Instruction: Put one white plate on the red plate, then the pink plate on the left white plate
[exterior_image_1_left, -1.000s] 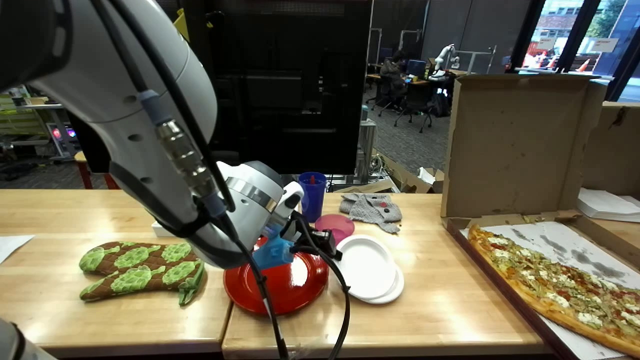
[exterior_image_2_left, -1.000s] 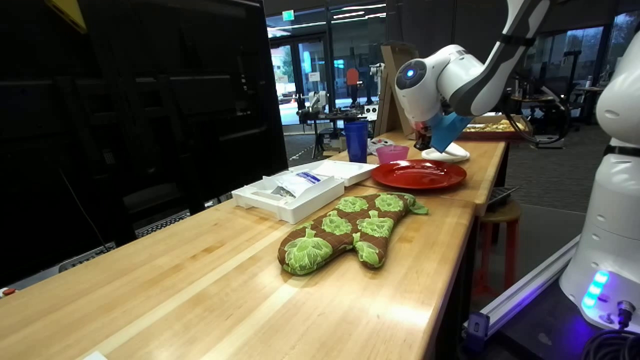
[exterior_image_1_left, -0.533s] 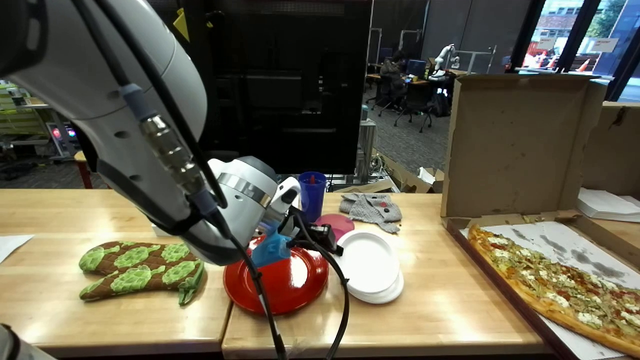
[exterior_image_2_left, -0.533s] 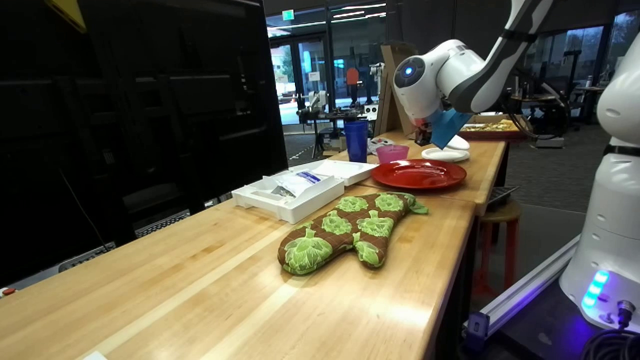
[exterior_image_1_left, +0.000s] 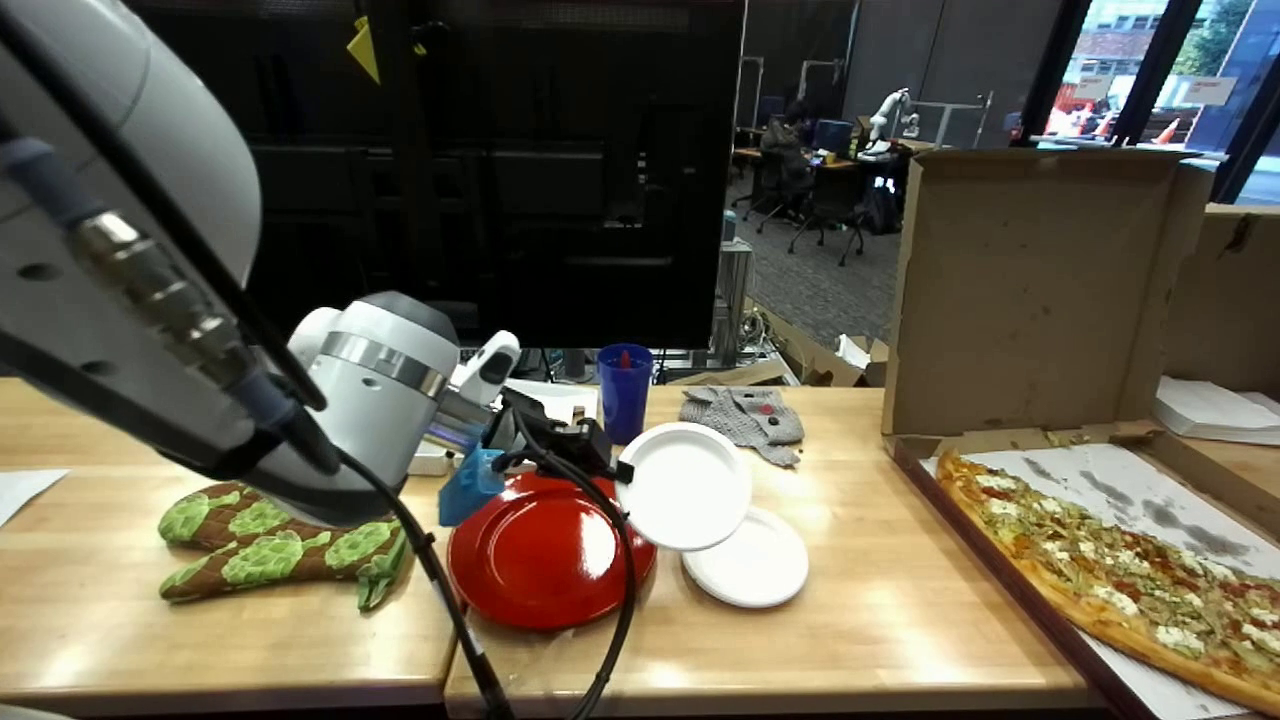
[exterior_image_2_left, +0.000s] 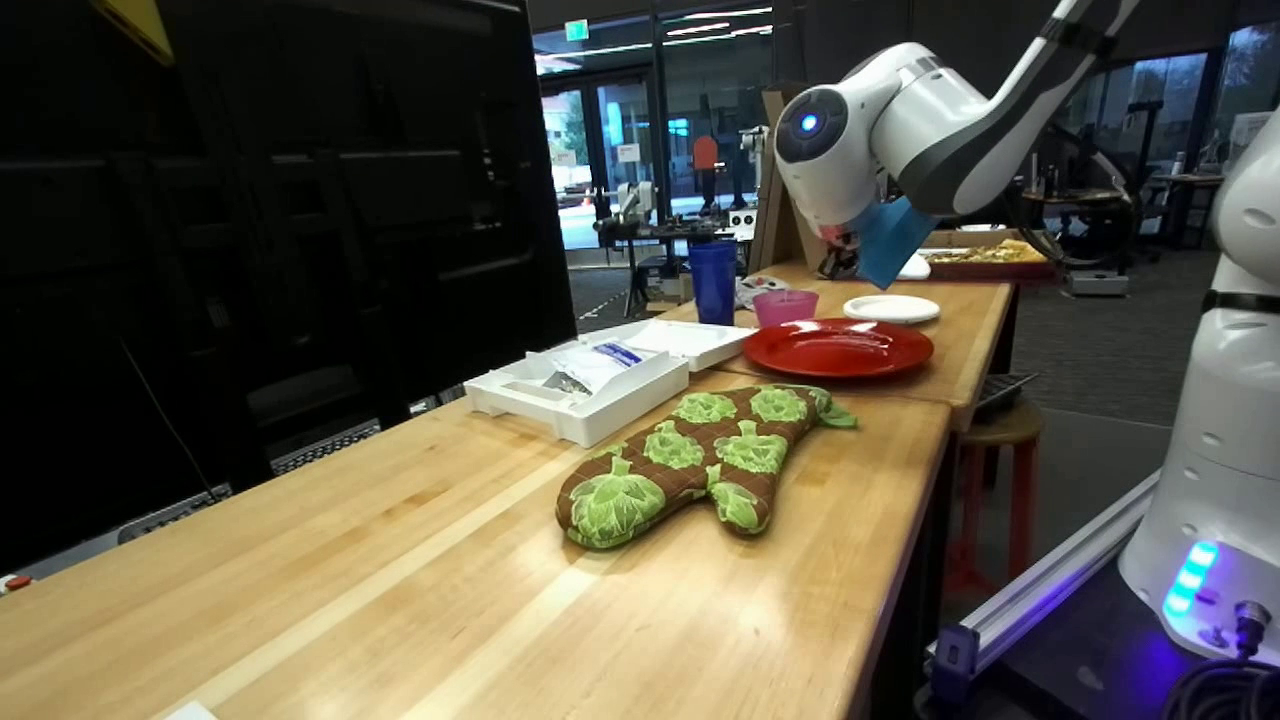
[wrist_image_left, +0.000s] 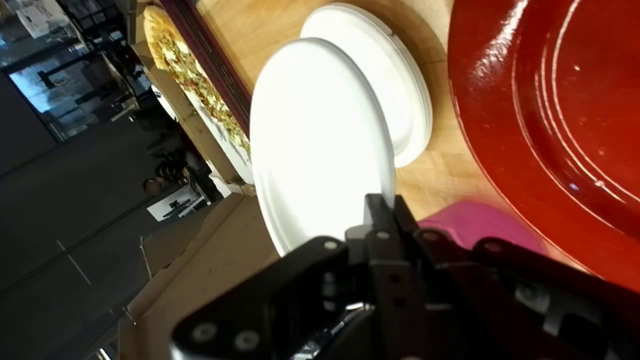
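Gripper (wrist_image_left: 387, 202) clamped on the rim of one white plate (wrist_image_left: 320, 140), which hangs tilted in air; best swing it, I judge, over the red plate (wrist_image_left: 575, 75), lower down beside the gripper, level it, then release low. Pink plate (wrist_image_left: 477, 225) sits lower, near the gripper (raised rim, easy to clip), with the blue cup (exterior_image_1_left: 625, 400) standing taller beyond it; freest room looks to be above the red plate.

On the table (exterior_image_1_left: 900, 610), the dinner plate (exterior_image_1_left: 540, 555) lies between mitt (exterior_image_1_left: 285, 558) and pizza (exterior_image_1_left: 1115, 580).
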